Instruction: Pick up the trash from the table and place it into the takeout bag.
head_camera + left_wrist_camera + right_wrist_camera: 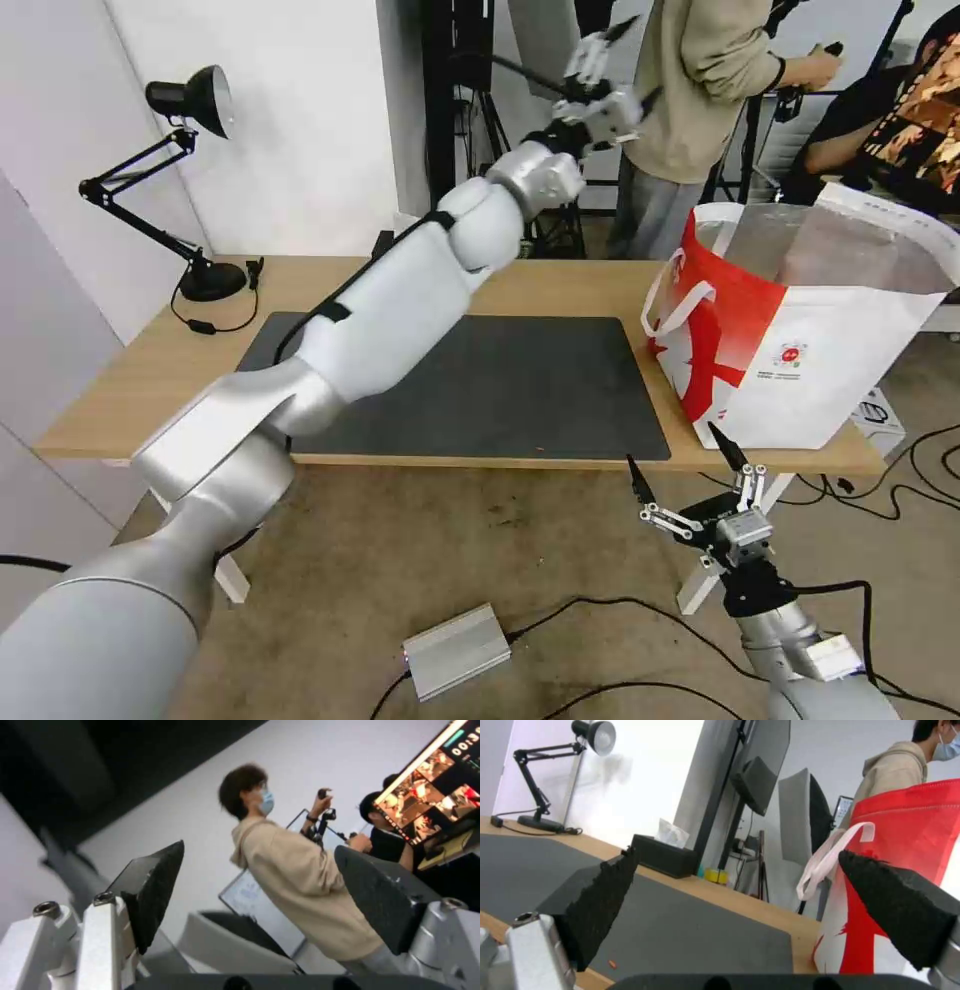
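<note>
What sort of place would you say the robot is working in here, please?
Probably a robotics lab or test room rather than a home: a plain wooden table with a grey mat, loose cables and an electronics box on the floor, and a monitor behind.

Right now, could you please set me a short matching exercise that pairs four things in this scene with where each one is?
Things:
1. takeout bag
2. left gripper
3. right gripper
4. desk lamp

Places:
A. raised high beyond the table's far edge, open and empty
B. on the table's far left corner
C. low in front of the table's near edge, open and empty
D. upright on the table's right end, beside the dark mat

Pairs: 1-D, 2-A, 3-C, 4-B
</note>
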`<state>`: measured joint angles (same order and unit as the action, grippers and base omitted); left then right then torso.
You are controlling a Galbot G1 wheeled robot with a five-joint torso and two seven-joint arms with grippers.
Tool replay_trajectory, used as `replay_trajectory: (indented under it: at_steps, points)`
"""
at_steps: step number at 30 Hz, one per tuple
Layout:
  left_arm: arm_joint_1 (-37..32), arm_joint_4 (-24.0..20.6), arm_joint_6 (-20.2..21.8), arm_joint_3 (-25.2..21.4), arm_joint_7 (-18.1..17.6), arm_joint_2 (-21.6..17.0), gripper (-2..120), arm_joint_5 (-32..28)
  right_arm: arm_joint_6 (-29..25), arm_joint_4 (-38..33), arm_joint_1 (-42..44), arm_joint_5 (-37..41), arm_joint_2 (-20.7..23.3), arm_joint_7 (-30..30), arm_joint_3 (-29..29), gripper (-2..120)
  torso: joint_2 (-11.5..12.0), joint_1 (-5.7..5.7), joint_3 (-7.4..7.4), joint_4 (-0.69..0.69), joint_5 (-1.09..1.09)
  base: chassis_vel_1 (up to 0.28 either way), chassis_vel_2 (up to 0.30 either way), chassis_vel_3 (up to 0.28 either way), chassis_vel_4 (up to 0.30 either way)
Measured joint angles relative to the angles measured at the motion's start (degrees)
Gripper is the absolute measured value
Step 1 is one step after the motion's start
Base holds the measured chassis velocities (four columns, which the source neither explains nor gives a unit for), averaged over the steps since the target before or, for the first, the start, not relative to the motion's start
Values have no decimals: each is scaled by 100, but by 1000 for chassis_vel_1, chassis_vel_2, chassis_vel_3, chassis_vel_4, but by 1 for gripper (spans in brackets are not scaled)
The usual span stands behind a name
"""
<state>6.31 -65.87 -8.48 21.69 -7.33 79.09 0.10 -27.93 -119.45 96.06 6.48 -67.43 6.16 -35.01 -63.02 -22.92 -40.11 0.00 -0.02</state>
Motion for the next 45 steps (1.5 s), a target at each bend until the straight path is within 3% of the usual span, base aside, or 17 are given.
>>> replay_trajectory:
  at_steps: [8,20,28,36,45]
  points:
    - [-797,-1164,444,-242,-134,-873,79,-1404,0,0,0,0,0,0,0,100,0,0,1,0,0,0,0,0,0]
    - [-2493,-2707,403,-1118,-275,-1894,79,-1800,0,0,0,0,0,0,1,100,0,0,1,0,0,0,0,0,0]
    - [-3932,-3828,335,-2111,-336,-2472,79,-1806,0,0,0,0,0,0,1,100,0,1,1,0,1,0,0,0,0]
    - [-5145,-4534,148,-2951,-371,-2616,79,-1555,0,0,0,0,0,0,1,100,-1,1,1,-1,1,0,0,0,0]
    - [-6760,-5187,-102,-4068,-385,-2333,79,-1080,0,0,0,0,0,0,0,100,0,1,1,0,1,0,0,0,0]
